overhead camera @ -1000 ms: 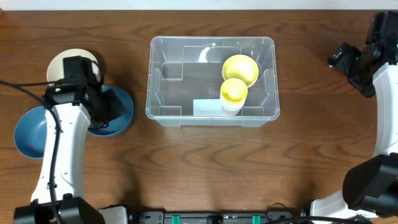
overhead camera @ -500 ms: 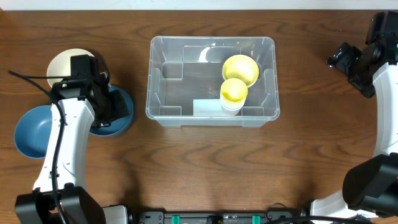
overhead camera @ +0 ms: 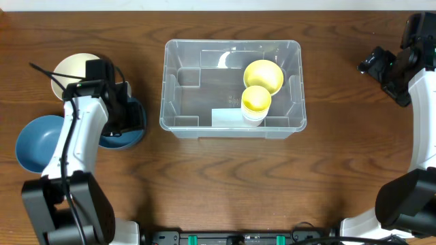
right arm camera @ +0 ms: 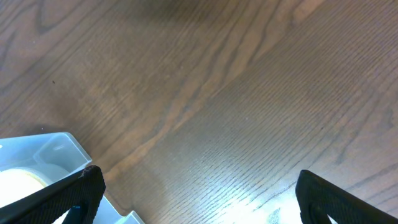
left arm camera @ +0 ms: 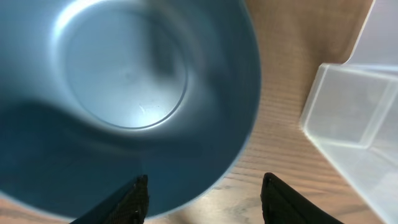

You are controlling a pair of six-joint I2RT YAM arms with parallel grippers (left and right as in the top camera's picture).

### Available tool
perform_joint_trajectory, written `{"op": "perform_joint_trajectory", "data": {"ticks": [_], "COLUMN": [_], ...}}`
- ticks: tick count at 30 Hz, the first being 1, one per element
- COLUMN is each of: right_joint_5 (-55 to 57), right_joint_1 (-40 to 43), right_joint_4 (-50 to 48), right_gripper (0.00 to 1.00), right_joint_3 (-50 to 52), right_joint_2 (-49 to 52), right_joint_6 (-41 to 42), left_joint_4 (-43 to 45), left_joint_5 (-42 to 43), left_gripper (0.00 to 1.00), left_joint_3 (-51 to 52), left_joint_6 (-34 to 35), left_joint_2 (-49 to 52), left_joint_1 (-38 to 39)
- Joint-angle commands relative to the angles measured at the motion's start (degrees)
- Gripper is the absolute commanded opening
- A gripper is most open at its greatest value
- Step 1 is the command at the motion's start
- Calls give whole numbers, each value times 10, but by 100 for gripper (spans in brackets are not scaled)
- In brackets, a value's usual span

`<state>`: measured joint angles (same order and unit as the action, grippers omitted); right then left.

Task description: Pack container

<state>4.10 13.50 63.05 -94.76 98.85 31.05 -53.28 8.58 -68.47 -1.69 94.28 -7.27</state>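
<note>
Since a second earlier, the left arm had lowered its wrist, and the left gripper had parted its fingers. They stood spread either side of the rim of a dark blue bowl, pinching nothing. The right gripper hung with its fingers wide apart over the wooden table, far right. The container sat mid-table, already holding a yellow bowl and a yellow cup. Left outside, and probably yet to be packed, were that dark bowl, a lighter blue bowl and a cream bowl.
</note>
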Motion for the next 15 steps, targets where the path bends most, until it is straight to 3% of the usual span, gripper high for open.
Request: {"op": "perform_joint_trajectory", "data": {"ticks": [1, 13, 14, 15], "right_joint_5": [4, 4, 4, 4], "right_joint_1": [2, 2, 2, 2], "right_joint_4": [0, 0, 0, 0], "right_gripper": [99, 99, 99, 99], "right_joint_3": [0, 0, 0, 0], "right_joint_2": [3, 3, 3, 3], "right_joint_6": [9, 9, 9, 9], "left_joint_4": [1, 19, 21, 23], "left_joint_5": [-7, -7, -7, -7], "left_gripper": [59, 59, 58, 51], "left_joint_3": [8, 8, 8, 8], "left_joint_6": [-39, -50, -49, -49], "left_joint_2": [23, 88, 90, 90], "left_joint_1": [1, 1, 1, 1]}}
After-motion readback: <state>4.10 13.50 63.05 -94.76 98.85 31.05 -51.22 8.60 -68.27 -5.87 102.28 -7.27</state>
